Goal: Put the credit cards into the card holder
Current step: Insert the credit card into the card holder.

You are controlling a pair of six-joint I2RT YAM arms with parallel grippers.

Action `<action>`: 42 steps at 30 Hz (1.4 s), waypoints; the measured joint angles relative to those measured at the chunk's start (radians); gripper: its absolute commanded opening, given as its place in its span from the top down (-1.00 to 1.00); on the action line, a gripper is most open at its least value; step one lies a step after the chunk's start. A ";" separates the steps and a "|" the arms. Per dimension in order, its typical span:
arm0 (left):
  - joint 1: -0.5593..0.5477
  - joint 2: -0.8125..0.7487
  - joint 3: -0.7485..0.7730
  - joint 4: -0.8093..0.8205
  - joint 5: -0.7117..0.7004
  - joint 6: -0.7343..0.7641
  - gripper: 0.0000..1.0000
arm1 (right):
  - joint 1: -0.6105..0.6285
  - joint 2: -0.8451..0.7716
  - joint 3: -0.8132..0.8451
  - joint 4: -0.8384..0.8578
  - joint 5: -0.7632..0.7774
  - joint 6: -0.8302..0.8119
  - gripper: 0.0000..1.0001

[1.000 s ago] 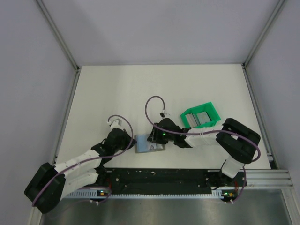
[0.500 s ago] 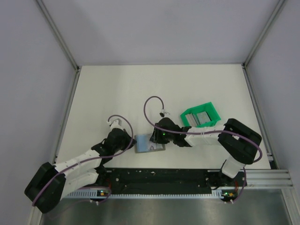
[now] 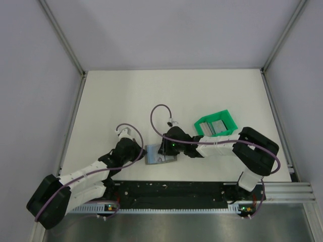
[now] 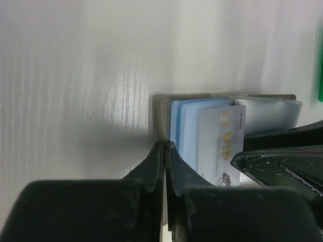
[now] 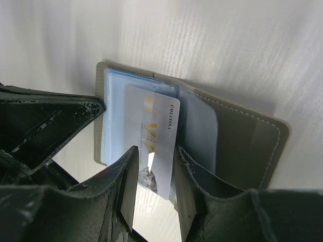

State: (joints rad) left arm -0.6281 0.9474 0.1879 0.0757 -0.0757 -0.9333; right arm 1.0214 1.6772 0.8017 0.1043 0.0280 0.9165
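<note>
The card holder [image 3: 151, 153] lies open on the table between the two arms, blue-grey sleeves on a darker grey cover [image 5: 242, 146]. My left gripper [image 3: 142, 154] is shut, with its tips [image 4: 165, 146] resting at the holder's [image 4: 262, 113] near-left edge. My right gripper [image 3: 164, 151] reaches in from the right. Its jaws [image 5: 154, 151] are partly open at a pale credit card [image 5: 151, 126] with gold lettering. The far end of that card [image 4: 219, 141] lies over the holder's sleeves. More grey credit cards [image 3: 218, 126] lie in a green tray.
The bright green tray [image 3: 214, 134] stands right of the holder, beside the right arm. Purple cables loop above both wrists. Metal rails and grey walls bound the white table. The arm bases sit along the near edge.
The right gripper has shifted slightly left with the card, further over the holder, and its jaws have narrowed a little. The left arm has not moved.
</note>
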 measured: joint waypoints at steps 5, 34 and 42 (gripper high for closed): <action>0.000 0.000 0.000 0.000 0.000 0.000 1.00 | 0.004 0.004 0.007 -0.001 -0.011 -0.010 0.34; 0.000 0.000 0.000 -0.001 0.002 0.001 1.00 | 0.004 0.074 0.087 -0.030 -0.131 -0.054 0.31; 0.002 0.000 0.000 -0.001 -0.007 0.001 1.00 | 0.004 0.092 0.139 -0.100 -0.119 -0.069 0.21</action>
State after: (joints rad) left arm -0.6262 0.9470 0.1879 0.0746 -0.0830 -0.9321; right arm 1.0256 1.7687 0.9409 0.0044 -0.0914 0.8474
